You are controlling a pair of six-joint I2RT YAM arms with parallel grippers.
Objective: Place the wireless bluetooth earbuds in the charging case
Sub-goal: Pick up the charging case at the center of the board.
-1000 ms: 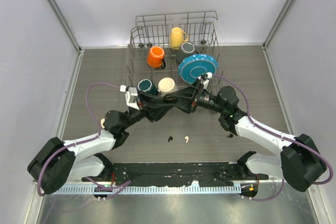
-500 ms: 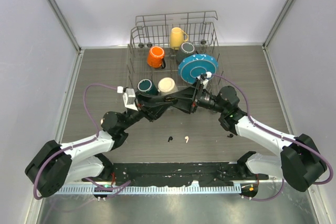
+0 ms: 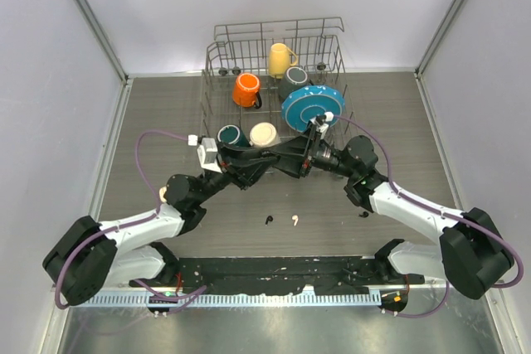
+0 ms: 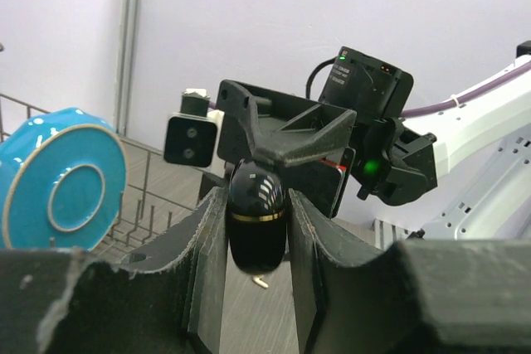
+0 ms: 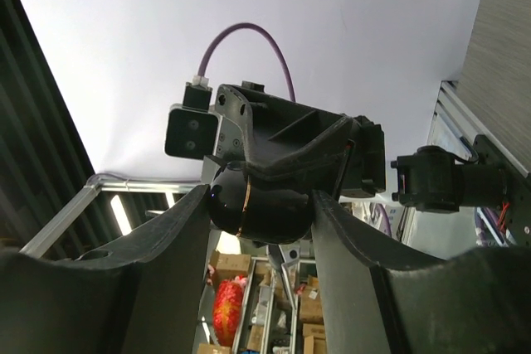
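A black charging case with a gold band (image 4: 257,221) is held in mid-air between both grippers; it also shows in the right wrist view (image 5: 264,209). My left gripper (image 4: 255,198) is shut on its sides. My right gripper (image 5: 261,198) grips it from the opposite side. In the top view the two grippers meet over the table's middle (image 3: 286,159) and hide the case. A black earbud (image 3: 268,220) and a white earbud (image 3: 294,221) lie on the table below. The white earbud also shows under the case (image 4: 260,282). Another small black piece (image 3: 363,215) lies by the right arm.
A wire dish rack (image 3: 217,62) stands at the back, just behind the grippers. It holds an orange mug (image 3: 246,89), a yellow mug (image 3: 280,60), a blue plate (image 3: 311,107), a teal mug (image 3: 230,136) and a cream mug (image 3: 263,134).
The left arm's wrist has wobbled slightly left and back. Both grippers stay joined on the case; the earbuds on the table have not moved.
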